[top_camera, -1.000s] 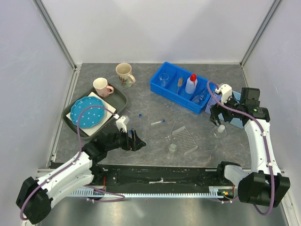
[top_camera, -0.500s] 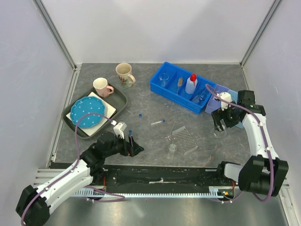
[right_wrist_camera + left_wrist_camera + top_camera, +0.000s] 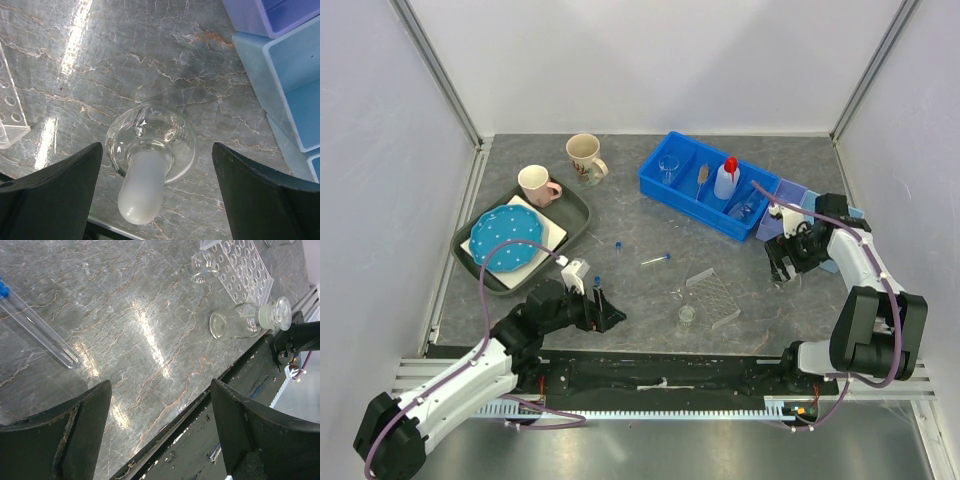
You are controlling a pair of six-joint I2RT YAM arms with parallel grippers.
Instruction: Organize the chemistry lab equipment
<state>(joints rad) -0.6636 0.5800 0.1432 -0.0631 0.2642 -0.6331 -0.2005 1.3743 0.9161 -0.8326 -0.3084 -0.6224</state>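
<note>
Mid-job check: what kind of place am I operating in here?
Likely a staged robot test cell, not a real lab: white panel walls box in a grey tabletop, and a flask and blue bin share it with a beige mug.

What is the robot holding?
Nothing. The left end effector is open and empty; the right end effector is open over the glass flask, not gripping it.

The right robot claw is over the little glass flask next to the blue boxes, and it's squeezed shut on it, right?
Not quite. The right gripper is over the little glass flask next to the blue boxes, but it is open, not squeezed shut. The right wrist view shows its fingers wide apart on either side of the flask, touching nothing.
</note>
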